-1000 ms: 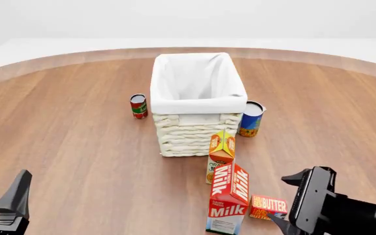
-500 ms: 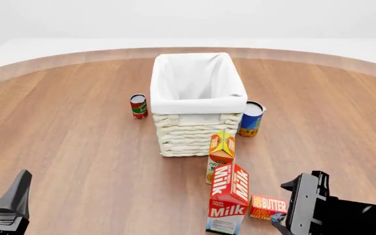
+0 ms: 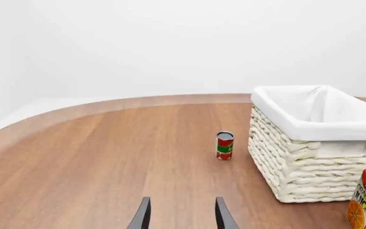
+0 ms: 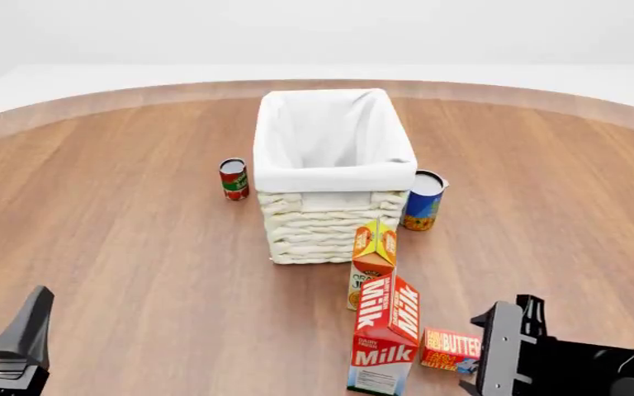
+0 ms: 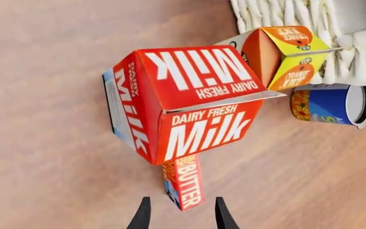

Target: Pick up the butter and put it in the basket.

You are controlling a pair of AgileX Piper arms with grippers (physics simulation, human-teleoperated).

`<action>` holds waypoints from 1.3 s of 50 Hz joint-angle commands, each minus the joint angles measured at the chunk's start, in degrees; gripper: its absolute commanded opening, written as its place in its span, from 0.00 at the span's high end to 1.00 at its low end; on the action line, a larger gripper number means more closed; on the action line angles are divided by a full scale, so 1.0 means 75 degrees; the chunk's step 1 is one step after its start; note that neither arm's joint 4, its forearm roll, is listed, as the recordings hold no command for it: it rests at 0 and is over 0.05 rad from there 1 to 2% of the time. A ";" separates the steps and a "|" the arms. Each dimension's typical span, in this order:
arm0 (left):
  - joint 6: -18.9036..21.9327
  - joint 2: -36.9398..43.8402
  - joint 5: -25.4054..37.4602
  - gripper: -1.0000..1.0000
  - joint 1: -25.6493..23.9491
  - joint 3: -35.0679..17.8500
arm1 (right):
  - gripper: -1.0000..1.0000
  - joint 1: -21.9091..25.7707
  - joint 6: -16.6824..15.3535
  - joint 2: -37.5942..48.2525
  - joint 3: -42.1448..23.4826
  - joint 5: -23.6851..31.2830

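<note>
Wooden table [image 4: 130, 206]: butter [image 4: 452, 347] lies just beside the milk carton [image 4: 385, 334], well short of the basket [image 4: 333, 177]. Your right gripper [image 5: 179, 214] hovers over it, fingers parted, empty. Descend straight, avoid clipping the carton. Left gripper [image 3: 180, 214] open, idle.

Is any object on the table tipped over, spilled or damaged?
Nothing stands out. The milk carton, juice carton and both cans stand upright; the butter lies flat beside the milk, and the basket looks intact.
</note>
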 commanded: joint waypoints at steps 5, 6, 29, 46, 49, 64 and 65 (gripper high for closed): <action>0.0000 0.0000 0.0000 0.00 0.0000 0.0000 | 0.00 -0.0073 -0.0091 0.0411 0.0129 -0.0408; 0.0000 0.0000 0.0000 0.00 0.0000 0.0000 | 0.00 -0.0073 -0.0091 0.0412 0.0129 -0.0410; 0.0000 0.0000 0.0000 0.00 0.0000 0.0000 | 0.00 -0.0142 -0.0048 0.1589 0.0017 -0.1287; 0.0000 0.0000 0.0000 0.00 0.0000 0.0000 | 0.00 -0.0147 0.0028 0.1753 0.0080 -0.1512; 0.0000 0.0000 0.0000 0.00 0.0000 0.0000 | 0.00 -0.0113 0.0081 0.1800 0.0114 -0.1587; 0.0000 0.0000 0.0000 0.00 0.0000 0.0000 | 0.00 -0.0013 0.0274 0.2086 0.0252 -0.1967; 0.0000 0.0000 0.0000 0.00 0.0000 0.0000 | 0.00 -0.0002 0.0289 0.2106 0.0262 -0.1982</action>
